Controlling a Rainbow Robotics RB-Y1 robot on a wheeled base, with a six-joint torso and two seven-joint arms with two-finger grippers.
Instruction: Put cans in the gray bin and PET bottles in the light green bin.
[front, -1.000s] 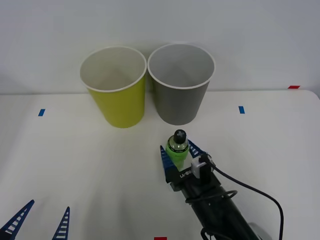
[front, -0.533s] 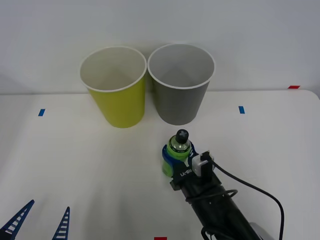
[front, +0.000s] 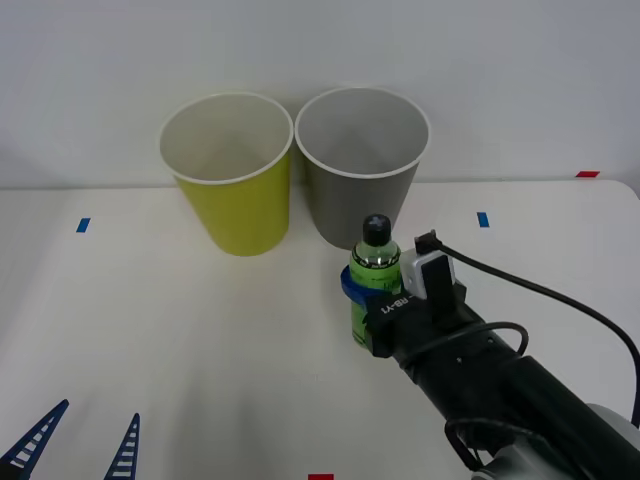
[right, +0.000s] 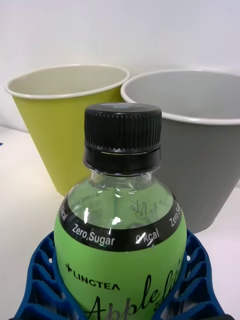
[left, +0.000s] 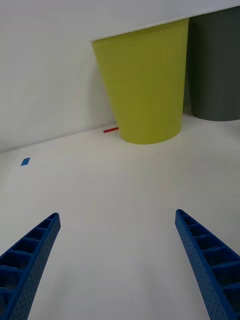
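We see the right hand (front: 366, 300) clasping the PET bottle (front: 374, 285) around its body, blue fingers (right: 42, 280) curving along both sides, the bottle upright with its black cap on top. Just beyond the hand stands the gray bin (front: 361, 165); the light green bin (front: 229, 170) touches it on the hand's left. The left hand (front: 78, 448) rests low at the near bench (front: 150, 320) edge, fingers spread wide, holding nothing.

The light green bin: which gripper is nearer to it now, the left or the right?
The right. The right gripper, shut on the PET bottle, is just in front of the gray bin, beside the light green bin. The left gripper waits open at the table's near edge.
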